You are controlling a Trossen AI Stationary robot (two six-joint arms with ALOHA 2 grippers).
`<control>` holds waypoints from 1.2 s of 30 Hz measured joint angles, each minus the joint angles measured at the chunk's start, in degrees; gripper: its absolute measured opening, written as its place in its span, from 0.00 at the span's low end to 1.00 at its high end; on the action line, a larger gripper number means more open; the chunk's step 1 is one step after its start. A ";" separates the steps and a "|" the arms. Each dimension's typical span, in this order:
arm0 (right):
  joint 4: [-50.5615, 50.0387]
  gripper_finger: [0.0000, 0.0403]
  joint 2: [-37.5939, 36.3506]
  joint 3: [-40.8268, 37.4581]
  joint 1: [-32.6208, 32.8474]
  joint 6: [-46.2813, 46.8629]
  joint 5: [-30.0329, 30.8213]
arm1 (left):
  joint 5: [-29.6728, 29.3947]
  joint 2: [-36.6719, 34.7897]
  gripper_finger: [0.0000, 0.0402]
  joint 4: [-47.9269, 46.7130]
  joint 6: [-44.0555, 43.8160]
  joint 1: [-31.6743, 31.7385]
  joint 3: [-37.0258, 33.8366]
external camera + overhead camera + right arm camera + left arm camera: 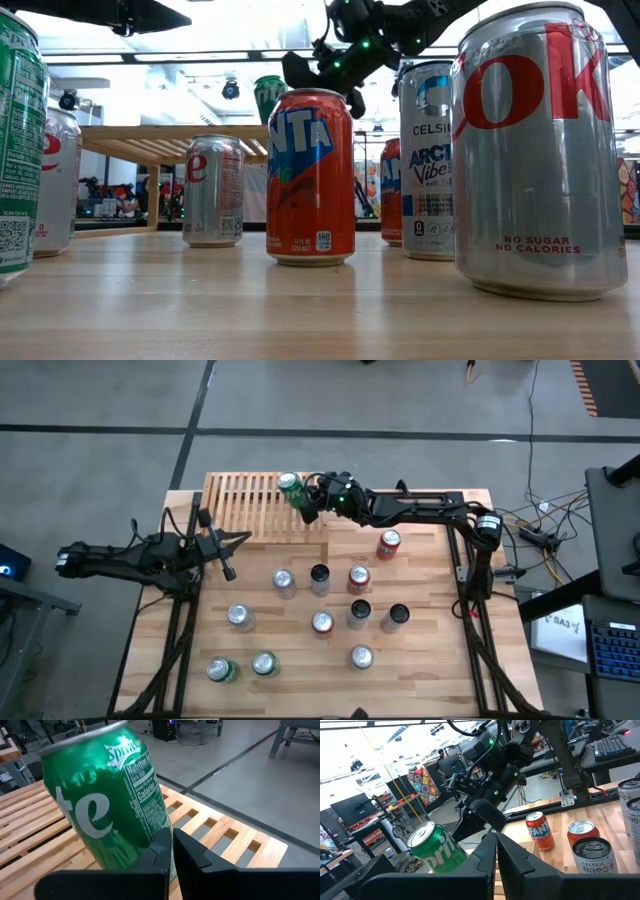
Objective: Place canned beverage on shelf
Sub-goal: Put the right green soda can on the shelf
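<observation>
Silver Coke can (530, 150), foremost in the low view. With it stand two Fanta cans (310, 175), one Celsius can (425, 160) and at least three more. One Sprite can (268, 97) is tipped at a slant over the shelf (130, 135) behind.

High view: eleven cans on the table (430, 670), one over the slats. Right gripper (306, 502) just beside that can; left gripper (228, 565) waiting at table's left.

Right wrist view: fingers pressed together, holding nothing, Sprite can close ahead.

Left wrist view: fingers likewise together.

Hazard, as judged: a sideways swing of the closed right fingers could topple the Sprite can.
</observation>
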 joint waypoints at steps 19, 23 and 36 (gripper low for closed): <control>-6.04 0.02 -0.07 0.02 0.00 0.72 1.99 | 0.01 0.76 0.00 -0.02 -0.24 -0.02 0.00; -6.93 0.02 -0.07 0.02 0.00 1.35 3.73 | 0.01 0.85 0.00 -0.02 -0.24 -0.01 0.00; -4.08 0.02 -0.09 0.02 0.24 3.36 9.60 | 0.01 0.90 0.00 -0.04 -0.24 -0.02 0.00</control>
